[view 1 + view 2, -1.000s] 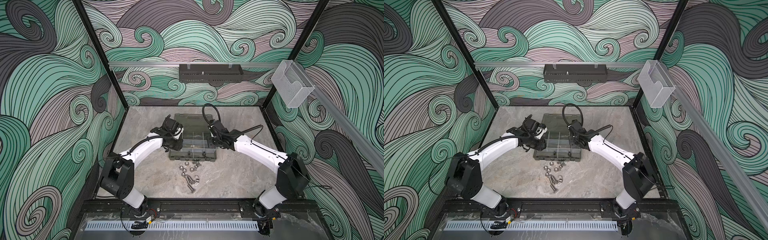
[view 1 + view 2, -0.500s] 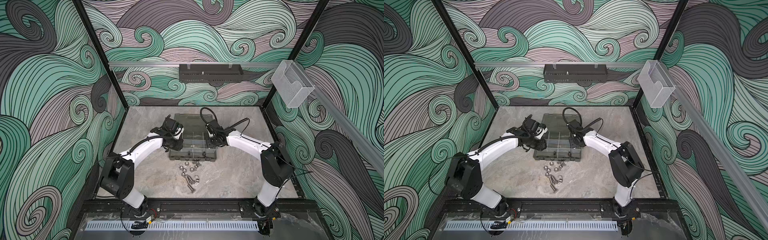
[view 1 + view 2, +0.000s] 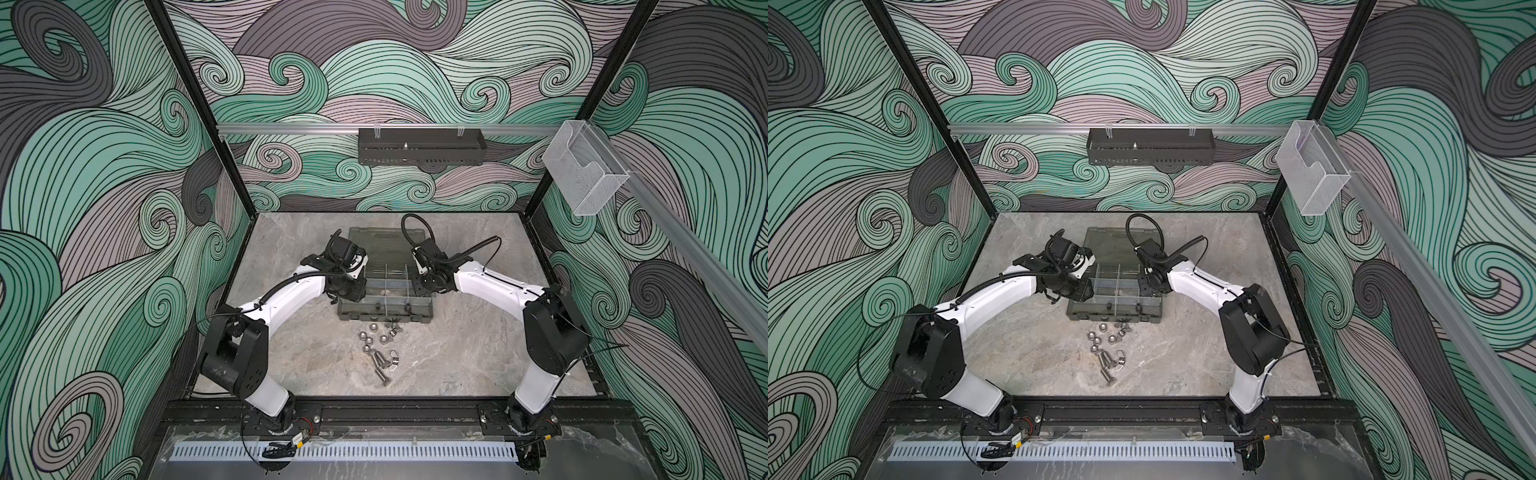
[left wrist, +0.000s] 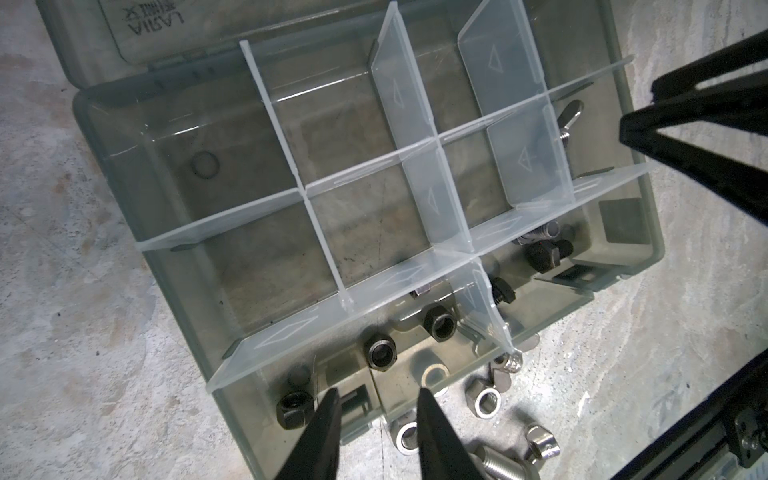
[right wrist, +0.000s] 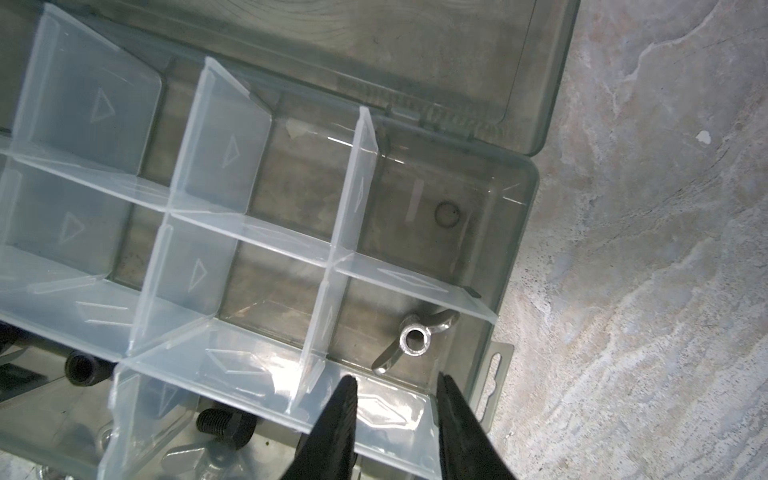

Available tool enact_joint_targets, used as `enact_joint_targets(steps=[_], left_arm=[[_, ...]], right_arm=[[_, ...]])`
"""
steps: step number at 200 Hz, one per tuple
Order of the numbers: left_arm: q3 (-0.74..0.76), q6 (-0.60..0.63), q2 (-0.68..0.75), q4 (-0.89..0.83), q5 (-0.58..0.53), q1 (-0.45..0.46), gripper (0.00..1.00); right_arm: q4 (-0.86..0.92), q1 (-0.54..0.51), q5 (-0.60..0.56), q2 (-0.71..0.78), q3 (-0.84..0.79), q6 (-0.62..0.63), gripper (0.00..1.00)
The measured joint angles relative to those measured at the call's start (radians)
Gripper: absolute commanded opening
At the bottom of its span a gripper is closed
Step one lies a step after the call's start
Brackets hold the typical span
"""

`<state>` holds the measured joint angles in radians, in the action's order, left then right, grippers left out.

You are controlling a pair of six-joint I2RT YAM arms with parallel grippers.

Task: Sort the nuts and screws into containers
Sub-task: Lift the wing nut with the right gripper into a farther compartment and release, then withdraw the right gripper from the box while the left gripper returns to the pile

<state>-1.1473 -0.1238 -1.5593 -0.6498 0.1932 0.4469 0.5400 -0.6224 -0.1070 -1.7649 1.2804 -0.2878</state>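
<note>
Item: smoky-grey translucent plastic organiser case [image 3: 384, 318], lid open, on grey marbled table [image 3: 457, 353]. Holds black hex nuts [image 4: 380, 353] and black stubby screws [image 5: 224, 422] in front cells, and a silver wing nut [image 5: 415, 338] in an end cell. State of left jaws and right jaws: parted, empty, over the case. Loose silver nuts and screws [image 3: 382, 338] lie just before it. Raise your right jaws clear of the clear plastic dividers [image 5: 357, 187], then pick singly.

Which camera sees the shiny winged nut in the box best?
Right wrist view: the wing nut lies close and unblocked. The left wrist view shows it partly behind a divider; in both top views it is too small.
</note>
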Motion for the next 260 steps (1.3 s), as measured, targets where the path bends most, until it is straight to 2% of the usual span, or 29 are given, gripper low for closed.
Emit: enact_joint_targets(steps=[71, 137, 172, 260], left_arm=[[0.0, 0.001, 0.0, 0.0, 0.016, 0.0, 0.35], [0.055, -0.029, 0.006, 0.017, 0.089, 0.031, 0.35], [0.079, -0.074, 0.045, 0.014, 0.087, 0.141, 0.36], [0.151, -0.241, 0.062, 0.018, 0.079, 0.422, 0.36]], right_arm=[[-0.013, 0.0, 0.041, 0.161, -0.117, -0.013, 0.35], [0.002, 0.0, 0.055, 0.459, -0.335, -0.031, 0.37], [0.023, 0.0, 0.05, 0.583, -0.416, -0.038, 0.37], [0.046, 0.0, 0.034, 0.699, -0.568, -0.091, 0.38]])
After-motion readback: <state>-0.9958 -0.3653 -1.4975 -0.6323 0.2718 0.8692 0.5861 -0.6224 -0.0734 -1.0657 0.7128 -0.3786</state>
